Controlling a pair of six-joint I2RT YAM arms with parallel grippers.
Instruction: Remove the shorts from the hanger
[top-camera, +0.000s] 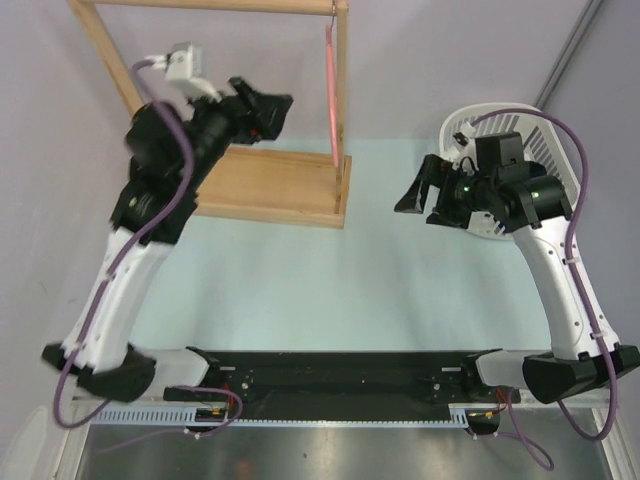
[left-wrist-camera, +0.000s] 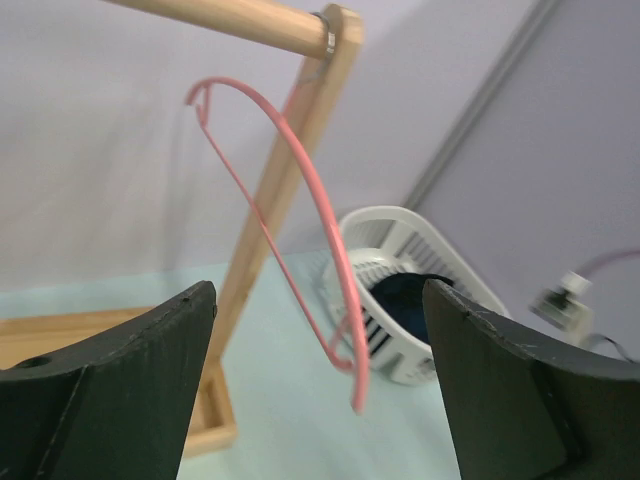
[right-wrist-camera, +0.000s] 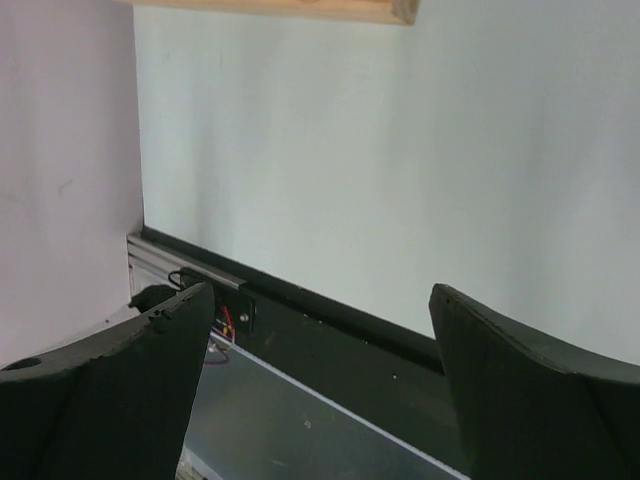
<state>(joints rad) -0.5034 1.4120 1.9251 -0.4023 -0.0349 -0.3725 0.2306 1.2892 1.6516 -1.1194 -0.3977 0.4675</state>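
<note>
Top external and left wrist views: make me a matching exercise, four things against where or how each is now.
Things:
1. hanger
2. shorts
3. left gripper
4. right gripper

Places and states:
a. open, over the base of the wooden rack
b. inside the white basket
c. open, beside the basket, above the table
d. hanging bare from the rack's rod

Pairs: 1-d, 2-b, 3-a, 4-c

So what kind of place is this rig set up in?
Probably a robotics lab test bench, not a home: a bare pale-green table, a small wooden rack holding one pink hanger, a white basket, and plain walls.
</note>
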